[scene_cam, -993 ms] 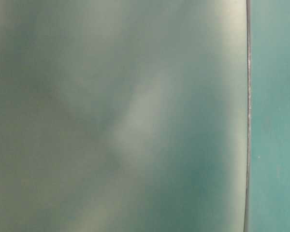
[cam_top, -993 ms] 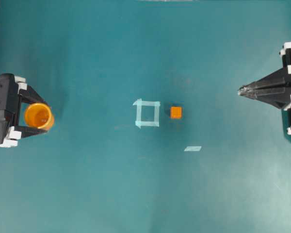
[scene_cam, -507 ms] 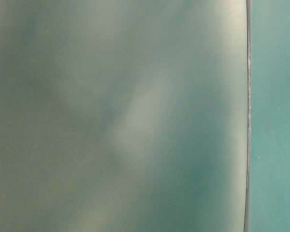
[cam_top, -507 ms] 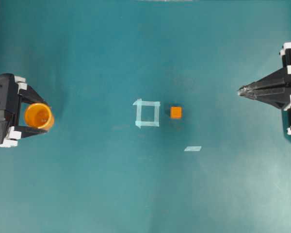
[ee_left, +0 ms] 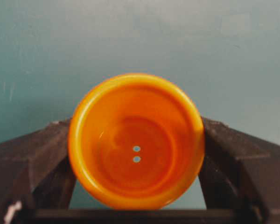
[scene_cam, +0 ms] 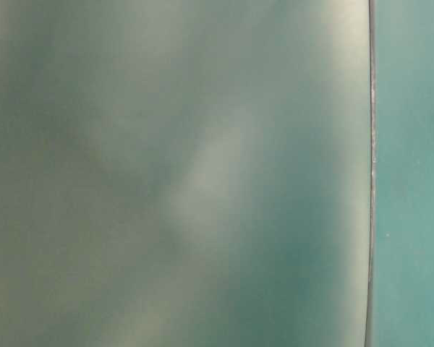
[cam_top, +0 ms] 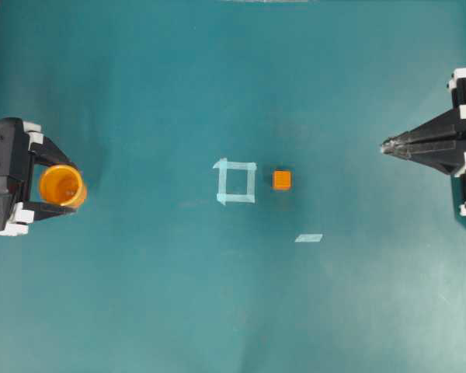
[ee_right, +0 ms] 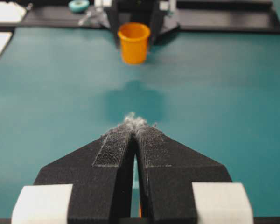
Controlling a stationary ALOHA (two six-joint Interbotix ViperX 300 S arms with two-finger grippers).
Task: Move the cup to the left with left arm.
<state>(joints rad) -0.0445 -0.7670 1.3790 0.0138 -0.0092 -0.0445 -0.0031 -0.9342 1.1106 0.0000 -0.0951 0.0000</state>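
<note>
So the left gripper (cam_top: 58, 186) has its two fingers (ee_left: 35, 154) clamped on either side of the cup (cam_top: 61, 186), which is over at the far left edge of the teal table (cam_top: 233, 311). From the wrist cam you look straight down into it, orange with a lighter rim, two tiny holes in the bottom. The right gripper (cam_top: 385, 145) sits at the far right with its jaws pressed together, nothing in them, bit of fuzz on the tips. Mid-table there's a pale tape square (cam_top: 235, 181), a small orange cube (cam_top: 281, 179) just right of it, and a loose tape strip (cam_top: 308, 238) nearby. No readable writing or labels anywhere I can see
</note>
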